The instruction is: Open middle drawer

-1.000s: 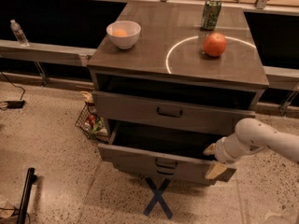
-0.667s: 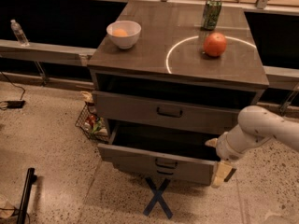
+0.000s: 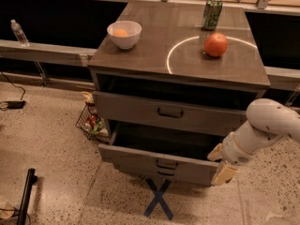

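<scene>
The middle drawer (image 3: 140,159), grey-brown with a small black bar handle (image 3: 166,163), is pulled out from the cabinet and its dark inside shows. My gripper (image 3: 219,163) hangs from the white arm (image 3: 267,123) at the drawer's right front corner, well right of the handle. Its two tan fingers (image 3: 224,172) stand apart and hold nothing. The top drawer (image 3: 140,108) above is out a little. Only a strip and a handle of the bottom drawer (image 3: 165,173) show under the middle one.
On the cabinet top (image 3: 140,55) are a white bowl (image 3: 124,34) with an orange thing in it, a red apple (image 3: 216,44) and a green can (image 3: 212,13). A wire basket (image 3: 91,123) stands at the cabinet's left. A blue tape cross (image 3: 158,198) marks the floor.
The arm's elbow has risen and swung slightly right, while the gripper stays by the drawer's right corner. The middle drawer stays pulled out.
</scene>
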{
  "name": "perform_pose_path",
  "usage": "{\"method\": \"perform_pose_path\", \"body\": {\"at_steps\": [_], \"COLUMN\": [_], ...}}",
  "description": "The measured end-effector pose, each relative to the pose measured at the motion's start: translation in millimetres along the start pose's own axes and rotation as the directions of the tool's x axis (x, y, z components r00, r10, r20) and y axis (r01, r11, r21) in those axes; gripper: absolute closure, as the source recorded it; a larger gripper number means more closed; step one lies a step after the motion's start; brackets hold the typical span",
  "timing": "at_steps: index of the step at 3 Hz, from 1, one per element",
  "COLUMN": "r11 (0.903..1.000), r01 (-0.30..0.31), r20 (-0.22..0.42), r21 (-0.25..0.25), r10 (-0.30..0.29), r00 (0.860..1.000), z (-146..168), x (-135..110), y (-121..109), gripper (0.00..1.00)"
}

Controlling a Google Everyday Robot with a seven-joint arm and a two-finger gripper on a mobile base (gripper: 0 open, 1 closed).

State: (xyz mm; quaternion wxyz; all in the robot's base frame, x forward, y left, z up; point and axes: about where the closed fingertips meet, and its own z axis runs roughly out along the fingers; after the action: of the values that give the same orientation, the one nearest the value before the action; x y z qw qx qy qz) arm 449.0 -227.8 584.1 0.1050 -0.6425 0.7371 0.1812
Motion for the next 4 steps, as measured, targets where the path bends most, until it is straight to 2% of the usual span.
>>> {"method": "perform_pose_path", "body": {"at_steps": [1,2,3,4], "r11": [0.9971,0.9774,0.9426,0.9072], "r01": [0.032,0.085,0.138,0.175], "r20": [-0.012,-0.048,-0.081,-0.099], "r21": [0.069,0.194,0.304,0.382], "r10": [-0.031,-0.077,-0.119,-0.148], "r00": [0.999,0.996,0.990,0.984], "z": [-2,10,25,46], "x": [-3,3,10,24], "y": [6,-13,-44,-77], "gripper": [0.60,0.84,1.00,1.00]}}
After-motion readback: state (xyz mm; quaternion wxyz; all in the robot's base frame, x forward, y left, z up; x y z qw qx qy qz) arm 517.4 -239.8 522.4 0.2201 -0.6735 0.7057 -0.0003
